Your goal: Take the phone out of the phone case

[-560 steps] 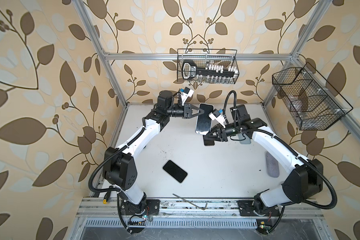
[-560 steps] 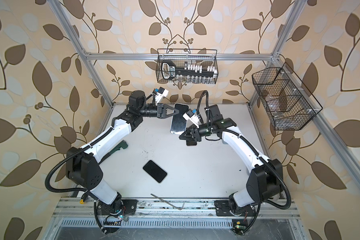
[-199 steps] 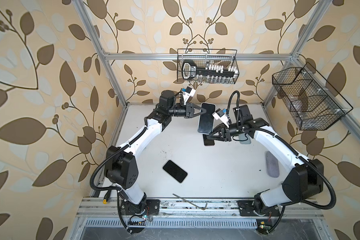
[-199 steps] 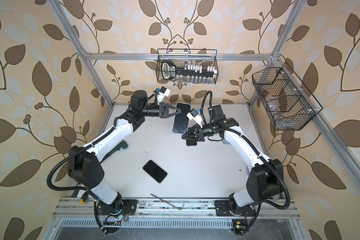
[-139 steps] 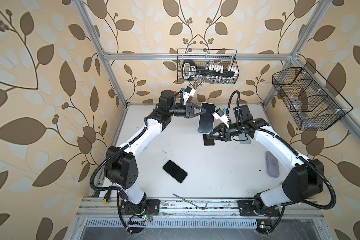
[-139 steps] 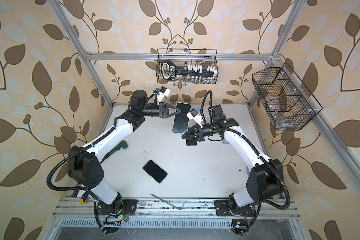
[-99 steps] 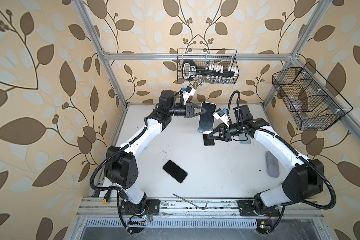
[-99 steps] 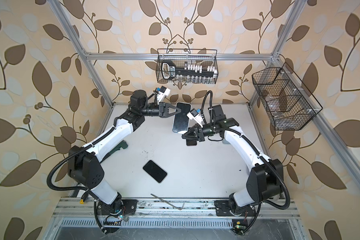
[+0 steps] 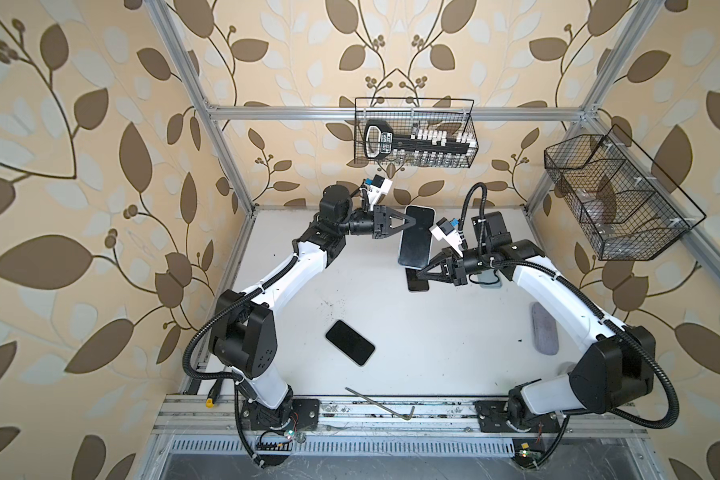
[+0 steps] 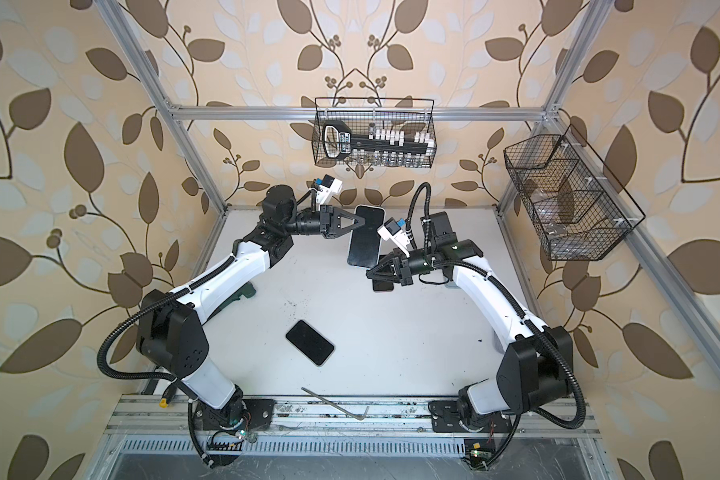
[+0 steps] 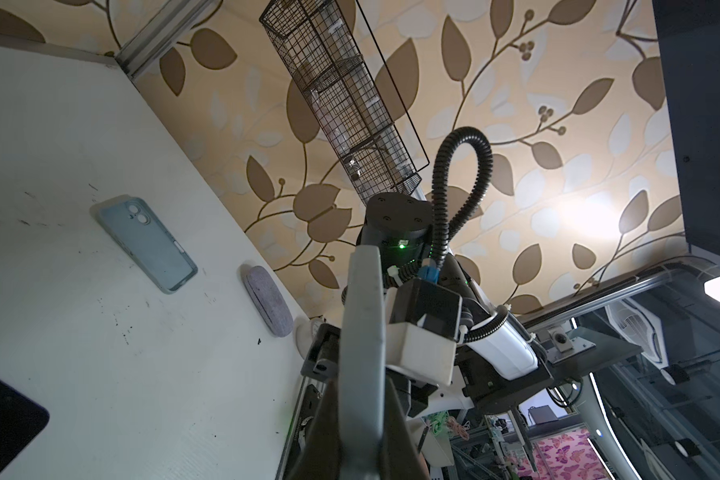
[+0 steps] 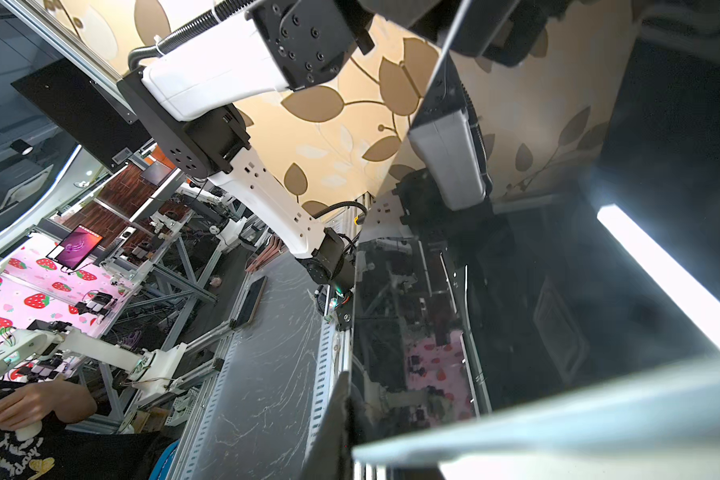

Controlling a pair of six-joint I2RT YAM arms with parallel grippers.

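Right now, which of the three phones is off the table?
The pale-edged phone in the left gripper; the front phone and centre phone lie flat on the table.

Leaf-print walls (image 9: 80,208), white table (image 9: 454,332), aluminium frame (image 9: 308,113)

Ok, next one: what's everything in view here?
phone: 1, dark with light rim, held in the air
spare phones: 2, black, flat on table, mid-front and beneath held phone
case: 1, light blue, on table, right of centre
pouch: 1, grey, table's right side
hex key: 1, metal, front rail
baskets: 2, black wire, back wall and right wall
left gripper: 1, black, shut on phone's top
right gripper: 1, black, shut on its bottom corner
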